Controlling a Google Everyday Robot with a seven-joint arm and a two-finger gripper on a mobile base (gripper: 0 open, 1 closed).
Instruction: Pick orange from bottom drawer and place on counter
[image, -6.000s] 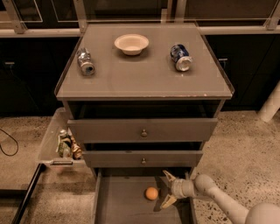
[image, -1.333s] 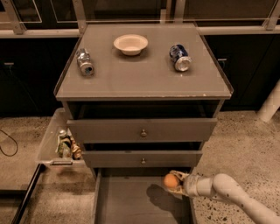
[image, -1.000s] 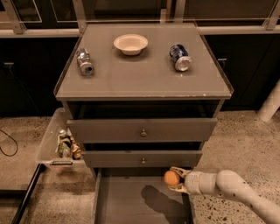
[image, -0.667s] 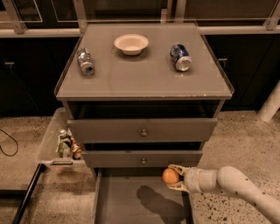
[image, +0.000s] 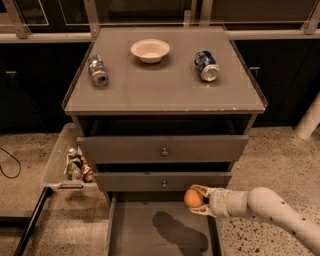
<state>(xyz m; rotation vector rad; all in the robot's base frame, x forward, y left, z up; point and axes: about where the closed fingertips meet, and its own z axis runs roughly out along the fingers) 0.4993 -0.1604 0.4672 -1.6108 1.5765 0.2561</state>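
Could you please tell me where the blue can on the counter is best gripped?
Probably across its round middle, from above: the blue can lies on its side on the counter, ends pointing back and front. The gripper holds the orange over the bottom drawer.

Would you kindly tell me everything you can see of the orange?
The orange is a small, smooth, round fruit of even orange colour, seemingly whole. The pincer, reaching in from the right, grips it with one finger above and one below. It hangs above the floor of the open bottom drawer, near its right side and just below the front of the middle drawer, touching only the pincer. A dark shadow lies on the drawer floor beneath.
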